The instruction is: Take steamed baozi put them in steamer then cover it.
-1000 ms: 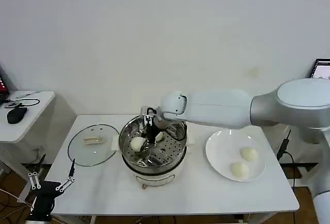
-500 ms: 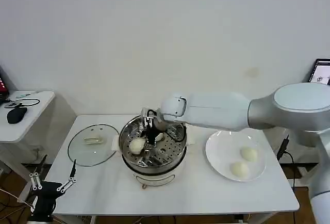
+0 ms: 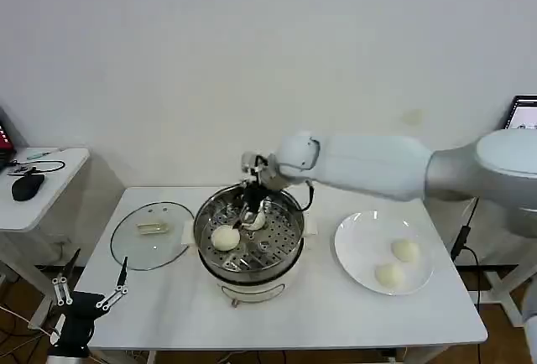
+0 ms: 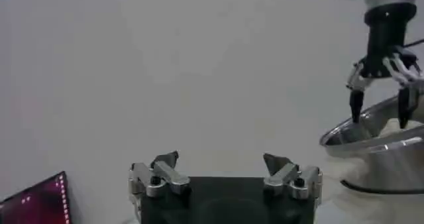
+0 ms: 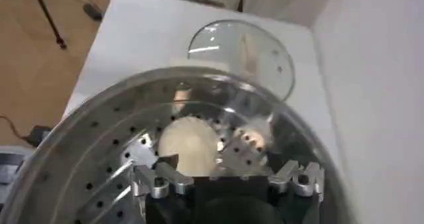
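The steamer (image 3: 220, 273) stands mid-table, and its perforated tray (image 5: 99, 169) holds two baozi (image 3: 224, 237) (image 3: 255, 221). One of them (image 5: 189, 146) lies just below my right gripper's fingers. My right gripper (image 3: 250, 205) (image 5: 225, 169) hangs open over the back of the tray with nothing between its fingers. It also appears far off as the right gripper (image 4: 381, 93) above the steamer's rim (image 4: 371, 139). Two more baozi (image 3: 405, 250) (image 3: 389, 275) rest on the white plate (image 3: 357, 247) at the right. My left gripper (image 3: 88, 295) (image 4: 220, 159) is parked open in the air just in front of the table's left front corner.
The round glass lid (image 3: 151, 234) (image 5: 242, 53) lies flat on the table left of the steamer. A side table with a mouse (image 3: 28, 184) stands at the far left. The wall runs close behind the table.
My right gripper has lifted up out of the steamer and drawn back a little, leaving the second baozi lying in the tray. The left arm has stayed put.
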`<state>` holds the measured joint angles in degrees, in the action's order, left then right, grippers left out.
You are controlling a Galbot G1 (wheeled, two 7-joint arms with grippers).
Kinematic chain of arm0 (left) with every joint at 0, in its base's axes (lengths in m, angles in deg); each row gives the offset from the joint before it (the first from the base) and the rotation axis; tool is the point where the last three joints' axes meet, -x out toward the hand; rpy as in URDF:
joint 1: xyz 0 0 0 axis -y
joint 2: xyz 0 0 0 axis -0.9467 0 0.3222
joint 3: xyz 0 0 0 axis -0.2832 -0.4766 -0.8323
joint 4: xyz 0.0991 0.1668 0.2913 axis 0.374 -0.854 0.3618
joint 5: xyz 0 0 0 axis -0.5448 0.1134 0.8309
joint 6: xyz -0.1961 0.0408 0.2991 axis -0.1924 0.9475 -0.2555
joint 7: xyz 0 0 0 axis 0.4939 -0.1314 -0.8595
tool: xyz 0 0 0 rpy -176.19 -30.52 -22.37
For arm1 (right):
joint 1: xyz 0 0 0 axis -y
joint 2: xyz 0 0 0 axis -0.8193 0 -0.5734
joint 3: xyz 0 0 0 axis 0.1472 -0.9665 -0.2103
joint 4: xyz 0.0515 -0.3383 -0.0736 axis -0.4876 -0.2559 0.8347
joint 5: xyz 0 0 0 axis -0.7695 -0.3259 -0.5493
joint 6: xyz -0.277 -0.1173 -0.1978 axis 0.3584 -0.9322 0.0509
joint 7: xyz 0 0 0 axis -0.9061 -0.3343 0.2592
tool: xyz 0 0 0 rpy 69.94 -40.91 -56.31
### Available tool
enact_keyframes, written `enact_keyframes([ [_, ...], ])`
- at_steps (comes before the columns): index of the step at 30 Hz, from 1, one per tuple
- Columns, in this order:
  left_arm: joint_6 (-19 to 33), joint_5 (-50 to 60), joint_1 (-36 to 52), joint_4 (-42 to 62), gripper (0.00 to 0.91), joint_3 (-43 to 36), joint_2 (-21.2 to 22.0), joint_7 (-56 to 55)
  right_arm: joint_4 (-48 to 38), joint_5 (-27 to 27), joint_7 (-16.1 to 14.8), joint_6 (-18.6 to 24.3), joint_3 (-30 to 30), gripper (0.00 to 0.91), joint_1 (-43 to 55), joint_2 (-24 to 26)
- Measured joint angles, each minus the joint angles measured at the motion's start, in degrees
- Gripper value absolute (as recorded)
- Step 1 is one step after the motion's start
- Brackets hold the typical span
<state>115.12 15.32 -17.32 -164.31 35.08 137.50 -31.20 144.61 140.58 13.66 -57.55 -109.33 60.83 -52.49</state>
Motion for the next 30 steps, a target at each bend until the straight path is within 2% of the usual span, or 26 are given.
enact_keyframes([
  [5, -0.38, 0.69, 0.56, -0.34, 0.907, -0.82, 0.27, 0.0, 2.18, -3.25, -1.25, 2.1, 0.06, 0.907, 1.12, 6.37],
  [9, -0.81, 1.36, 1.02, -0.47, 0.907, -1.62, 0.61, -0.02, 2.68, -6.05, -3.45, 4.14, 0.6, 0.907, 1.18, 11.53],
  [14, -1.51, 2.36, 1.64, -0.81, 0.907, -2.8, 0.98, -0.14, 2.23, -11.01, -8.57, 7.2, 2.14, 0.907, 0.21, 17.36],
  [24, -2.94, 3.65, 2.96, -1.28, 0.907, -4.8, 1.41, -0.4, -0.19, -27.51, -20.61, 13.43, 6.21, 0.907, -5.08, 27.11],
  [30, -3.28, 4.04, 3.03, -1.28, 0.907, -5.3, 1.39, -0.45, -1.71, -36.34, -24.52, 15.74, 8.98, 0.907, -9.82, 29.94],
])
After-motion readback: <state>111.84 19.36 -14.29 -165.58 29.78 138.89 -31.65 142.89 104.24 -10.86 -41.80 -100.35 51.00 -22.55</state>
